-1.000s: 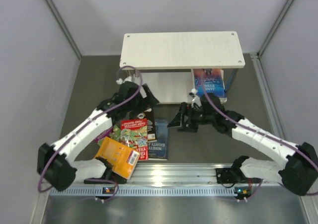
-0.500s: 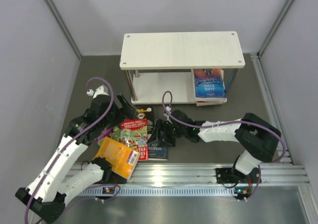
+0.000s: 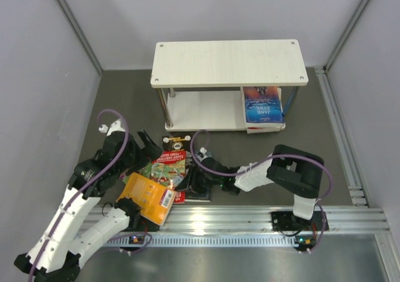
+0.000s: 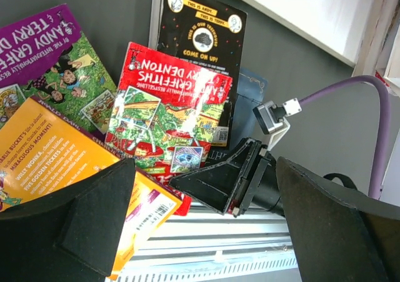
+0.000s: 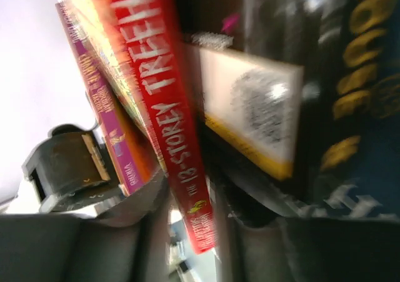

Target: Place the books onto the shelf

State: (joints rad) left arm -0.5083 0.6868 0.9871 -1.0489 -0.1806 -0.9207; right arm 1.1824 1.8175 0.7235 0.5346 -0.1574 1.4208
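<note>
My left fingers [image 3: 147, 146] stand spread as wide as they go and hold nothing. They hang over the left part of the book pile [image 3: 167, 169], and from my left wrist I look down between them at the covers. My right fingers [image 3: 190, 183] lie low at the pile's near right edge, pointing left and part-way drawn together. In my right wrist view the spine edge of the red book [image 4: 165, 116] runs in between them, but that view is blurred, so I cannot tell whether they grip it or only touch it.

The pile sits on the dark surface [image 3: 119, 100] in front of the shelf [image 3: 228, 63]. The red book lies on top, overlapping the black book [image 4: 200, 25] behind it and the dark blue book [image 4: 249, 100] to its right. The purple-green book [image 4: 53, 63] sticks out on the left. The orange-yellow book [image 4: 47, 163] lies nearest my bases, its corner over the metal rail [image 3: 250, 216]. On the shelf's lower board, at the right end, a blue-covered book [image 3: 262, 104] lies flat on another book — only the lower one's edge shows.
</note>
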